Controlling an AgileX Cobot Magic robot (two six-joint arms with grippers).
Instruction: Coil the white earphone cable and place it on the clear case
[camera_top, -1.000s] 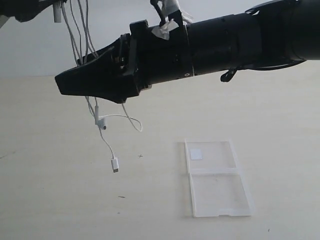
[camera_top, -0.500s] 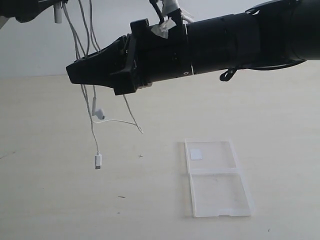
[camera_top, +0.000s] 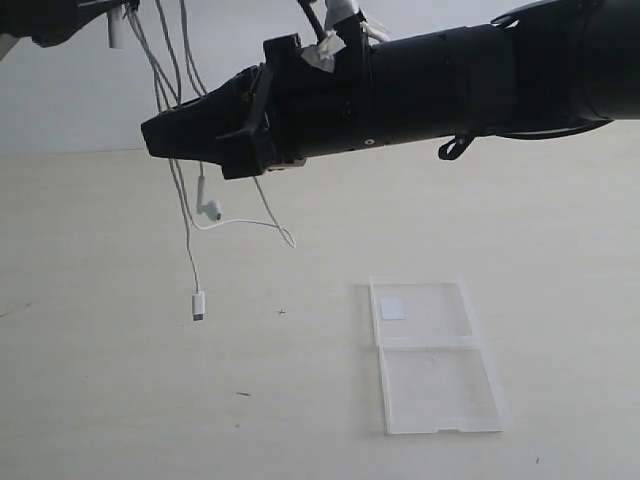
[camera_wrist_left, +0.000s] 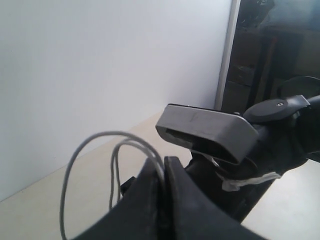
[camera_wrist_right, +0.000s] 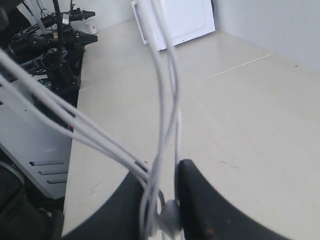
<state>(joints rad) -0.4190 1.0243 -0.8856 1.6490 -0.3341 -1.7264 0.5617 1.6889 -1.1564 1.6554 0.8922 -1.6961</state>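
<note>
The white earphone cable (camera_top: 187, 240) hangs in several strands from my left gripper (camera_top: 118, 12), which is shut on it at the top left. An earbud (camera_top: 211, 210) and the plug (camera_top: 198, 305) dangle above the table. My right gripper (camera_top: 160, 135) reaches across from the right and holds the strands lower down. In the right wrist view my right gripper (camera_wrist_right: 160, 170) is shut on the cable (camera_wrist_right: 165, 100), with an earbud (camera_wrist_right: 170, 215) wedged between the fingers. The left wrist view has my left gripper (camera_wrist_left: 164, 162) pinching cable loops (camera_wrist_left: 107, 133). The clear case (camera_top: 440, 390) lies open and flat, apart from the cable.
The right arm's thick black body (camera_top: 450, 80) spans the upper scene above the beige table (camera_top: 120, 400). A white sticker (camera_top: 393, 307) sits in the case's far half. A white wall (camera_top: 80, 100) stands behind.
My right gripper has shifted right along the strands. The plug has swung left and hangs a little higher, and the earbud has risen too.
</note>
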